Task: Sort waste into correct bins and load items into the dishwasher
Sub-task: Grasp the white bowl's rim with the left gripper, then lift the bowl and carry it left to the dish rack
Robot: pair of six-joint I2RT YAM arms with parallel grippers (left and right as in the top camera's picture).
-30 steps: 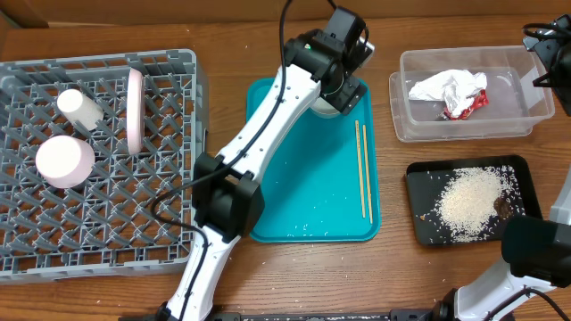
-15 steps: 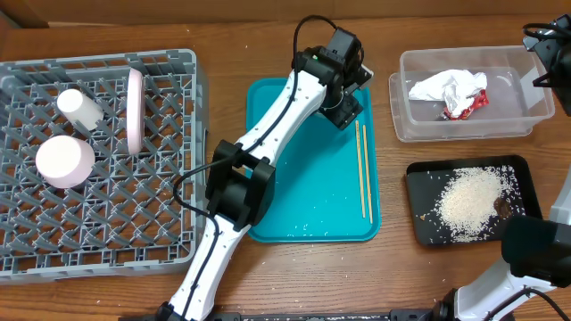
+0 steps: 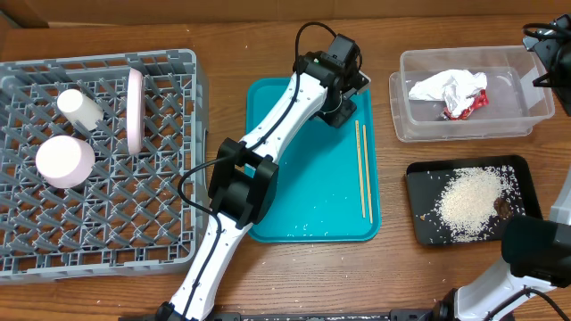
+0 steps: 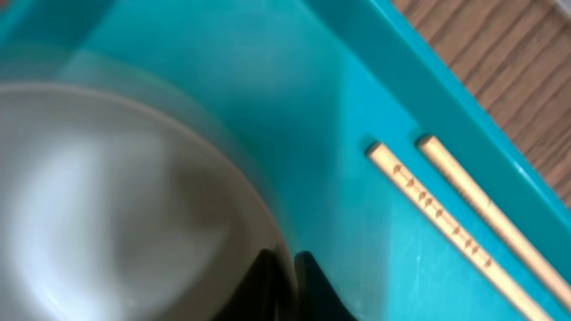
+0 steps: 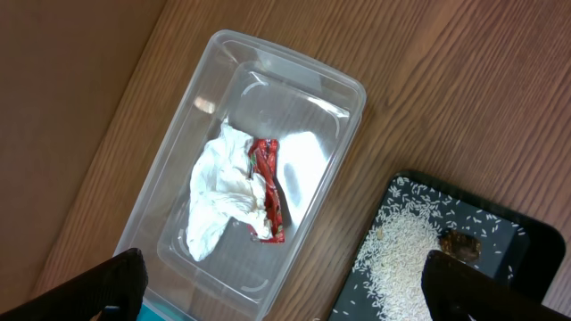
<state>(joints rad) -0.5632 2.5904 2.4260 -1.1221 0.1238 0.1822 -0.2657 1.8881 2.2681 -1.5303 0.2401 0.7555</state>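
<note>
Two chopsticks lie beside the bowl on the teal tray; your left gripper's hold can't be told, your right gripper gapes wide, empty

On the surface the rack lies left, holding the cup, plate and a bowl. The middle tray carries the chopsticks along its right side, with a second bowl left of them. Far right, the tub holds paper and wrapper; before it, the shallow tray holds rice and lump.
</note>
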